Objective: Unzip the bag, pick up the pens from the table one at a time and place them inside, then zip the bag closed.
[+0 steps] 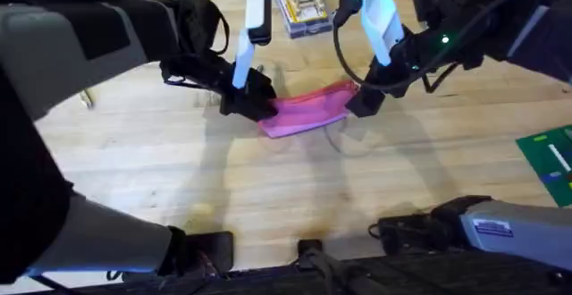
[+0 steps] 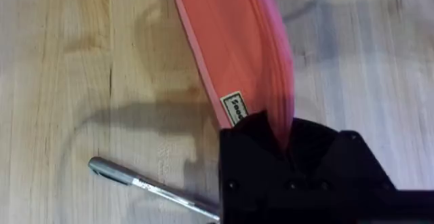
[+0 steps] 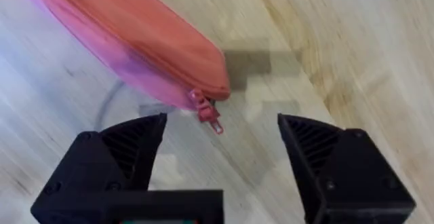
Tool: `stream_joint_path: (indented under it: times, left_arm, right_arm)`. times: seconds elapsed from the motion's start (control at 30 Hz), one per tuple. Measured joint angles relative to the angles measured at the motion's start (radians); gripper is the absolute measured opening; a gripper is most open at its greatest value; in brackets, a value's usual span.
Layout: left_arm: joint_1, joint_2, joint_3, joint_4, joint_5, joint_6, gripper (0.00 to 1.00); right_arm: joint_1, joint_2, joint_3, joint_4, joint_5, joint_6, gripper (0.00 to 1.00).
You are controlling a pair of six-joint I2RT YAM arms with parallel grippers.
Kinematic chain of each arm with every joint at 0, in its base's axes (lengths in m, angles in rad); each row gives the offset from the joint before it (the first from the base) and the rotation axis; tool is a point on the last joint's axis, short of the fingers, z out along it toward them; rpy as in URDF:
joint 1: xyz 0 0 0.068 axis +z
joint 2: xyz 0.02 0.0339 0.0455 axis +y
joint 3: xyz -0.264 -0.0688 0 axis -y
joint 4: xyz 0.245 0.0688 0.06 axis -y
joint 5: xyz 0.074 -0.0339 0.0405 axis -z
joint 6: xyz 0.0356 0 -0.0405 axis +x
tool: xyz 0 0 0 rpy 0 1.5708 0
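1. The pink pencil pouch (image 1: 308, 114) is held up above the middle of the wooden table (image 1: 268, 197), its long axis running between the two arms, with the left gripper (image 1: 246, 98) at one end and the right gripper (image 1: 362, 98) at the other.
2. The left gripper (image 2: 285, 149) is clamped on the pouch's end, just past a small white sewn-in label (image 2: 234, 106) whose print is too cropped to read.
3. The right gripper (image 3: 220, 149) hangs with jaws wide apart; the small pink-red zipper pull (image 3: 209, 112) sits between and just ahead of them, at the pouch's tip. The zipper looks closed, so unzipping appears not yet done.
4. The right arm is nearer the pull; the likely next move is to close on it and draw it along the pouch's length.
5. A grey-silver pen (image 2: 152, 189) lies on the table just beside the left gripper.
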State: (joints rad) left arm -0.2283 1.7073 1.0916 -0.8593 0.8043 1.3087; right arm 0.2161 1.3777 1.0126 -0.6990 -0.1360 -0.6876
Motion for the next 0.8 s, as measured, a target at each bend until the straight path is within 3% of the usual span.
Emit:
stream_joint_path:
  times: [0.2,0.27,0.4,0.6,0.8]
  left_arm:
    - [0.0,0.0,0.0,0.0,0.0,0.0,0.042]
    - [0.0,0.0,0.0,0.0,0.0,0.0,0.042]
    - [0.0,0.0,0.0,0.0,0.0,0.0,0.042]
    - [0.0,0.0,0.0,0.0,0.0,0.0,0.042]
    - [0.001,0.0,0.0,0.003,0.0,0.0,0.042]
  right_arm:
    - [0.009,0.031,0.0,0.032,-0.003,0.0,0.998]
    - [0.01,0.043,0.0,0.035,-0.003,0.0,0.942]
    - [0.01,0.043,0.0,0.036,-0.004,0.0,0.682]
    - [0.013,0.043,0.0,0.033,-0.011,0.0,0.495]
    - [0.017,0.043,0.0,0.028,-0.02,0.002,0.2]
